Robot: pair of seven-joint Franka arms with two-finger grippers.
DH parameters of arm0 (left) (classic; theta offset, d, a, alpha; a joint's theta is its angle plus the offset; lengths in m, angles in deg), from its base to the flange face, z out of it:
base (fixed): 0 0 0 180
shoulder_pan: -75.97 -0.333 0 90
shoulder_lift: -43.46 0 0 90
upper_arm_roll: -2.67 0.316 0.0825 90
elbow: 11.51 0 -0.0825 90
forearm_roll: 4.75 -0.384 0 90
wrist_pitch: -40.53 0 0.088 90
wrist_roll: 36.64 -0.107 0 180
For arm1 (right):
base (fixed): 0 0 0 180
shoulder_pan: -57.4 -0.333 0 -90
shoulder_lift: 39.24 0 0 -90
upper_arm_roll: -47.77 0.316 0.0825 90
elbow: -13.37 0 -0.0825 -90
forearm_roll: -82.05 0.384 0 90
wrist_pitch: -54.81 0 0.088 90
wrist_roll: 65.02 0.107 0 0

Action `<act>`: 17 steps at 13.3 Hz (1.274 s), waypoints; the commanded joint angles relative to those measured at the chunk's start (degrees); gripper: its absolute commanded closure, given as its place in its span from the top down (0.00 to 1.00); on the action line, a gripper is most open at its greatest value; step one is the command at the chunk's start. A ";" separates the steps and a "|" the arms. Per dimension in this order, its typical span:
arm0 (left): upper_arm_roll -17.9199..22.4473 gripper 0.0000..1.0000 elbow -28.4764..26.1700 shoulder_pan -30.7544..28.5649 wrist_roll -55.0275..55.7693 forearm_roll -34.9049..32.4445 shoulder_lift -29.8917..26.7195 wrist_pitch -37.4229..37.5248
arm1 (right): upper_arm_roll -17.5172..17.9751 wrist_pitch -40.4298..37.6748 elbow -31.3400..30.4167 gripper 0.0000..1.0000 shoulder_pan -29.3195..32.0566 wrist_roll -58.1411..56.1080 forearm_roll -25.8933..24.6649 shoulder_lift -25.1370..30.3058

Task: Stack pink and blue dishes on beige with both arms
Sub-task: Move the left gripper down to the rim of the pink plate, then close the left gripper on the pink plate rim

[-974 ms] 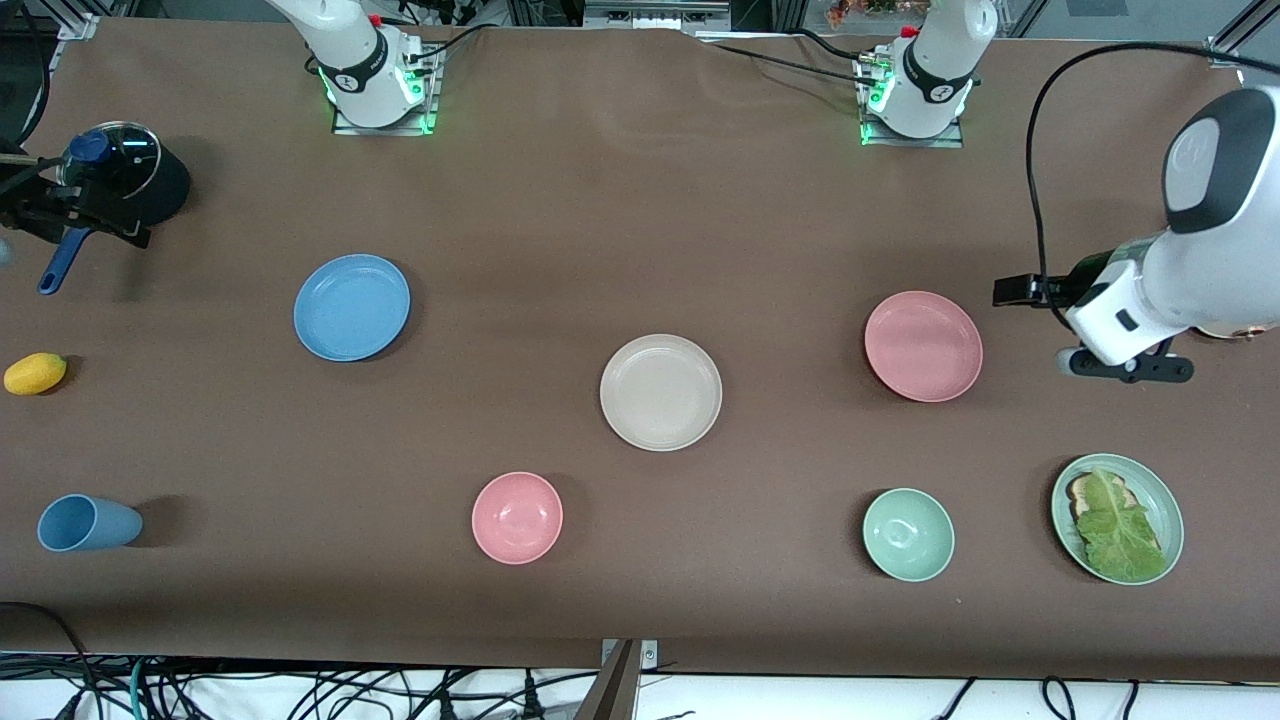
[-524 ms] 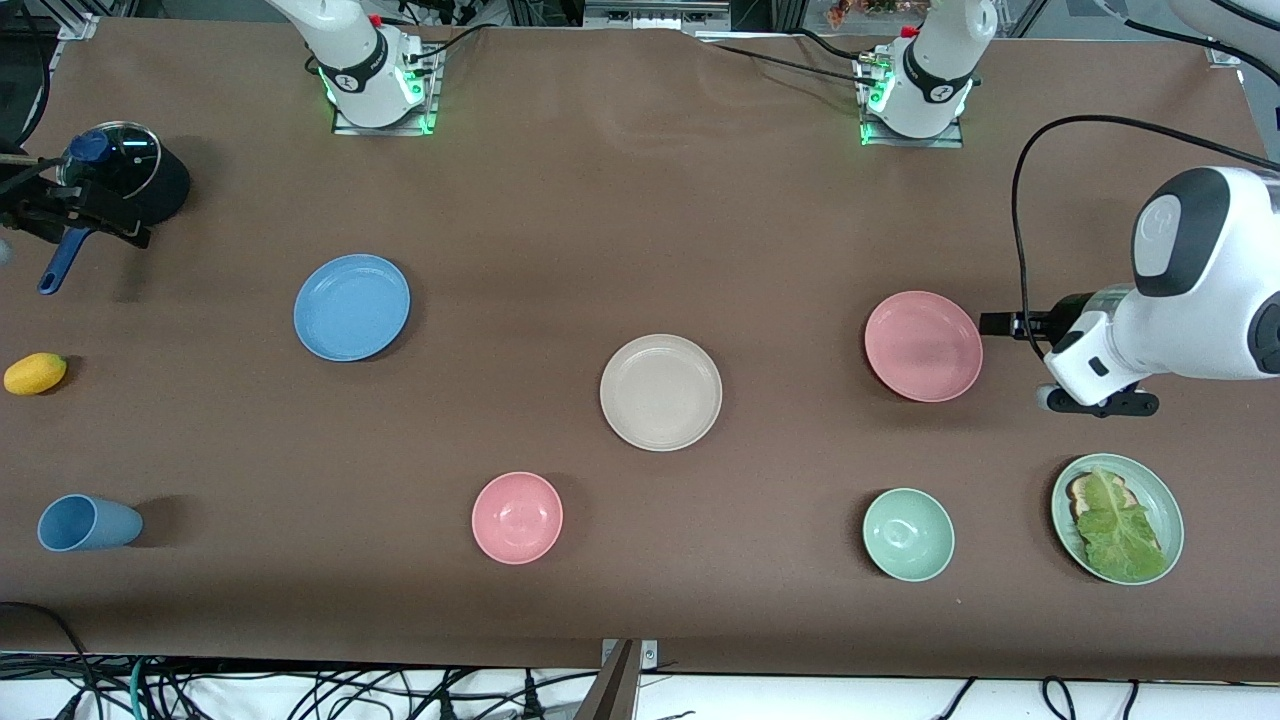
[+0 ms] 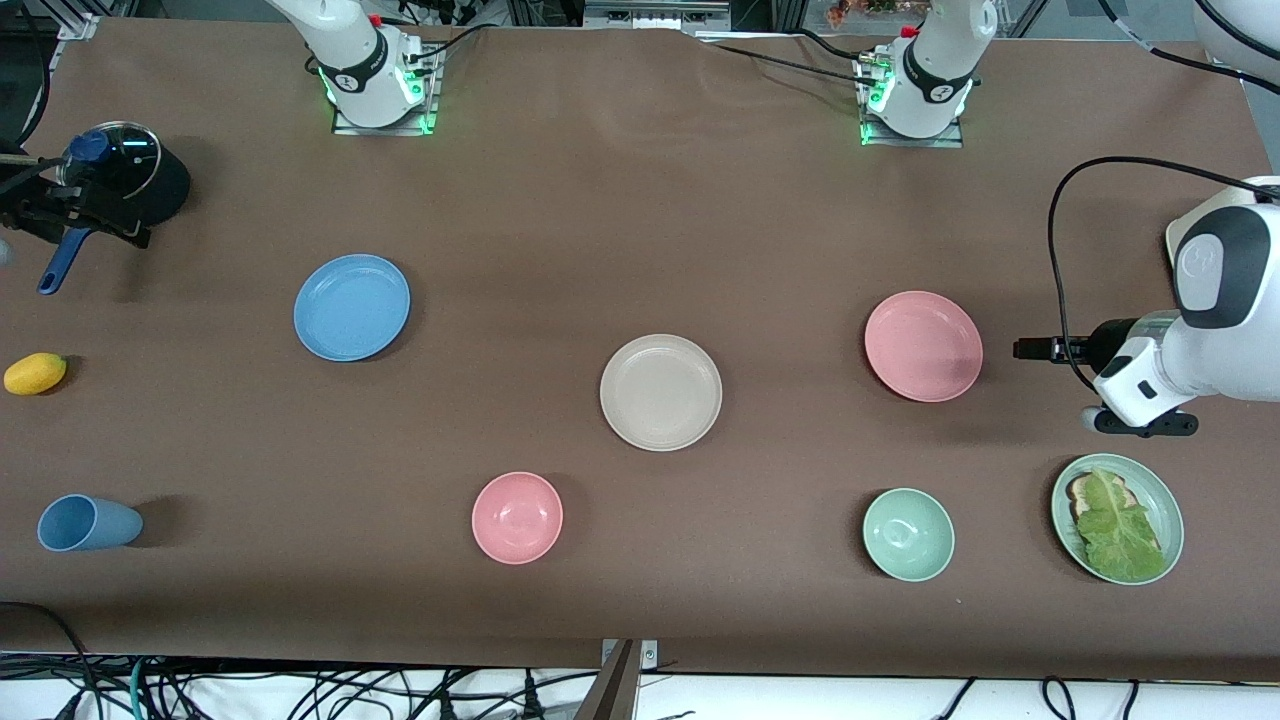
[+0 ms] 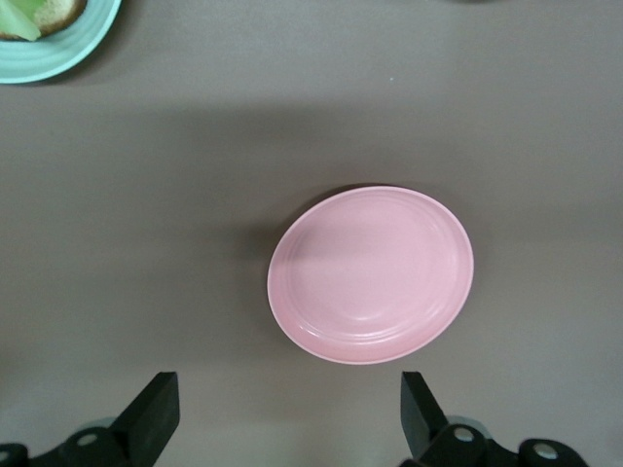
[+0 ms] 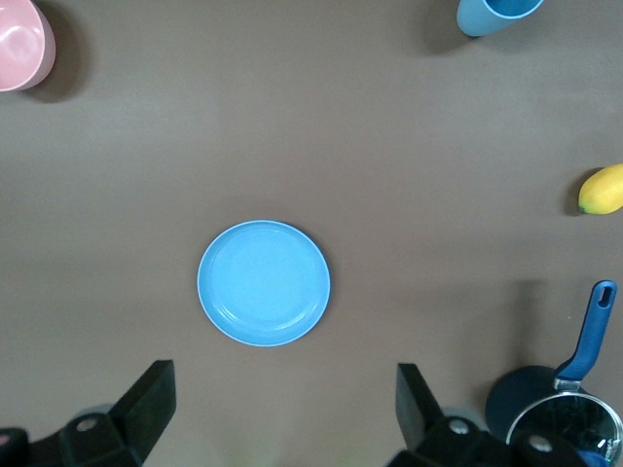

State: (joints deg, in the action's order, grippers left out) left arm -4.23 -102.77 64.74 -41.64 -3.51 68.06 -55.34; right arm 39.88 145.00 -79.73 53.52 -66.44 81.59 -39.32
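Pink plate (image 3: 923,346) lies flat toward my left arm's end of the table, beside the central beige plate (image 3: 661,392); my left gripper (image 4: 287,418) hangs over bare table just beside its rim, fingers wide apart, holding nothing. Blue plate (image 3: 352,307) lies flat toward my right arm's end; my right gripper (image 5: 284,413) is also spread wide and empty.
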 commanded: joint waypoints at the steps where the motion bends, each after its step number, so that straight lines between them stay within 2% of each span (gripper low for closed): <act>1: -0.39 1.00 -6.19 -1.33 -3.16 0.51 -1.22 -6.24 | 0.07 -0.81 0.82 1.00 0.01 0.36 0.37 -0.01; 7: -0.39 1.00 -17.45 -3.26 -4.40 0.86 -3.15 -18.90 | 0.07 -0.81 0.82 1.00 0.01 0.27 0.37 -0.01; 9: -0.39 1.00 -19.48 -3.97 -5.54 1.04 -3.16 -21.63 | 0.07 -0.81 0.90 1.00 0.01 0.36 0.37 -0.01; 13: -0.39 1.00 -23.87 -5.90 -11.34 4.99 -2.54 -28.22 | 0.07 -0.81 0.82 1.00 0.01 0.27 0.37 -0.01; 17: -0.39 1.00 -27.12 -5.99 -14.06 9.38 -2.37 -31.65 | 0.07 -0.81 0.90 1.00 0.01 0.27 0.45 -0.10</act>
State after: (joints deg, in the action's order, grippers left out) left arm -4.27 -126.93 59.19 -52.70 3.00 67.34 -84.80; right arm 39.88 144.99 -79.73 53.52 -66.44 81.59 -39.32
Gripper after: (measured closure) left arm 0.000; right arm 0.000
